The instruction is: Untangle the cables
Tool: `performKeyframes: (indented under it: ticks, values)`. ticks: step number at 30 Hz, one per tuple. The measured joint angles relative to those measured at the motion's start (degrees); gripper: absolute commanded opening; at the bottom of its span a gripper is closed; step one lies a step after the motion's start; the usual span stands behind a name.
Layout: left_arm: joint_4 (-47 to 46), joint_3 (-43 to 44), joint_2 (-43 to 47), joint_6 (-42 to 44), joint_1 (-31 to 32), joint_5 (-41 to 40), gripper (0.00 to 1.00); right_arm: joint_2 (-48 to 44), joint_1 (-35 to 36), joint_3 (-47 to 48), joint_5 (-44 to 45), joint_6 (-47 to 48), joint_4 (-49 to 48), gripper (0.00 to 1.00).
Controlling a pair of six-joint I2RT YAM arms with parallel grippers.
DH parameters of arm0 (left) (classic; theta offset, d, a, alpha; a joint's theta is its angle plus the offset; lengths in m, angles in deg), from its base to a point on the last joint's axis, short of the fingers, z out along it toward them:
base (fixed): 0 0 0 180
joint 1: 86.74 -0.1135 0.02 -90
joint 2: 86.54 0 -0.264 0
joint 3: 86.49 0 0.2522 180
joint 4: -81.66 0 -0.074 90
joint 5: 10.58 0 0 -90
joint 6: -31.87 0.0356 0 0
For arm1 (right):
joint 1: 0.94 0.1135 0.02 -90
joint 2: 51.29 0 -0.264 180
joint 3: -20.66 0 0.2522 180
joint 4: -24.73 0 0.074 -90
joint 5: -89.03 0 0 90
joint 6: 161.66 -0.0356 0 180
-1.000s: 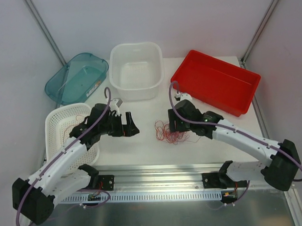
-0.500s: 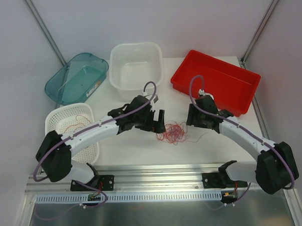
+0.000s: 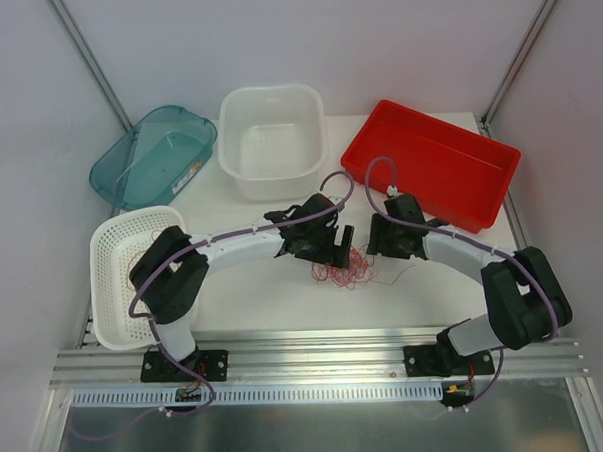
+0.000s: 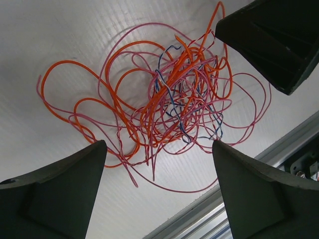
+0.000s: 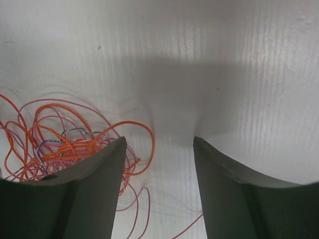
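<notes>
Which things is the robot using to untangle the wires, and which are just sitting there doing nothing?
For the job:
- cables, a red-orange tangle on the table
- left gripper, open over the tangle
- right gripper, open beside it

Just lying about:
- white basket
- teal tub
- white tub
- red bin

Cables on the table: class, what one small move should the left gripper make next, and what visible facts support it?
Probably lower the left gripper and close on one outer orange loop. Its jaws stand open above the cables, which lie in one tangle on the table; the right gripper stands open beside the tangle, holding nothing.
</notes>
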Motion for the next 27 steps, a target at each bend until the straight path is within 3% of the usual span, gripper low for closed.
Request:
performKeyframes:
  ticks: [5, 13, 23, 26, 27]
  values:
    - [-0.1, 0.2, -2.9, -0.9, 0.1, 0.2, 0.76, 1.9, 0.0, 0.0, -1.7, 1.1, -2.8, 0.59]
    - [-0.3, -0.6, -4.0, -2.5, 0.1, -0.1, 0.48, 4.3, 0.0, 0.7, -4.5, 2.7, -7.4, 0.55]
    - [-1.4, -4.3, -3.7, -3.7, 0.1, -0.8, 0.37, 6.8, 3.2, 2.9, -7.2, 5.6, -7.7, 0.49]
    - [-1.6, -4.7, -3.5, -3.8, 0.1, -1.6, 0.28, 7.0, 4.0, 2.9, -8.2, 6.3, -7.6, 0.41]
    - [-1.7, -5.0, -3.3, -4.0, 0.1, -1.9, 0.26, 7.0, 4.1, 2.9, -8.5, 6.5, -7.5, 0.31]
